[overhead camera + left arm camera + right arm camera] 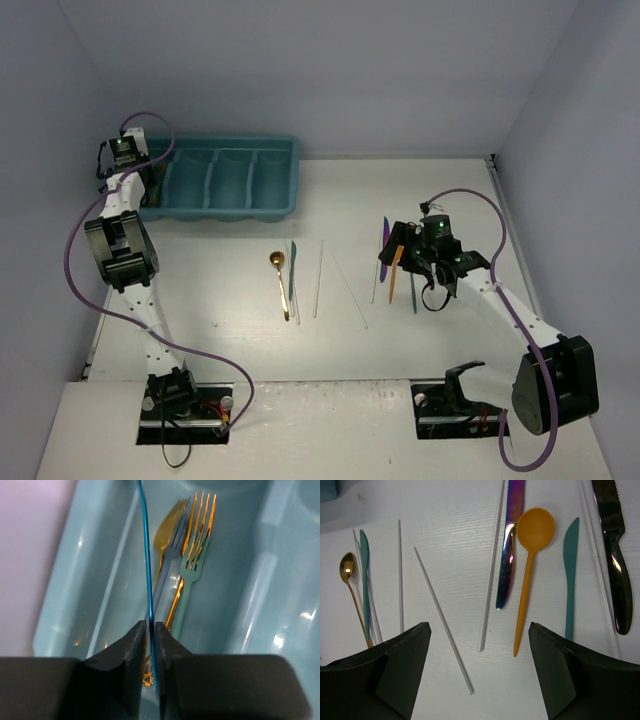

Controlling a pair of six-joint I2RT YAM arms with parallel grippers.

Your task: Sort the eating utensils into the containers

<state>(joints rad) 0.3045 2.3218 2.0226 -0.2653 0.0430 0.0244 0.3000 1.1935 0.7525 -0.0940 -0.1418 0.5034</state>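
The teal cutlery tray stands at the back left. My left gripper hangs over its left end. In the left wrist view it is shut on a thin blue utensil, seen edge-on, above a compartment that holds a gold fork, a grey-blue fork and a teal fork lying on another gold fork. My right gripper is open and empty above the table, over a pale stick and an orange spoon.
On the table lie an iridescent purple knife, a teal knife, a black knife, a gold spoon, a teal utensil and more pale sticks. Grey walls close in on three sides.
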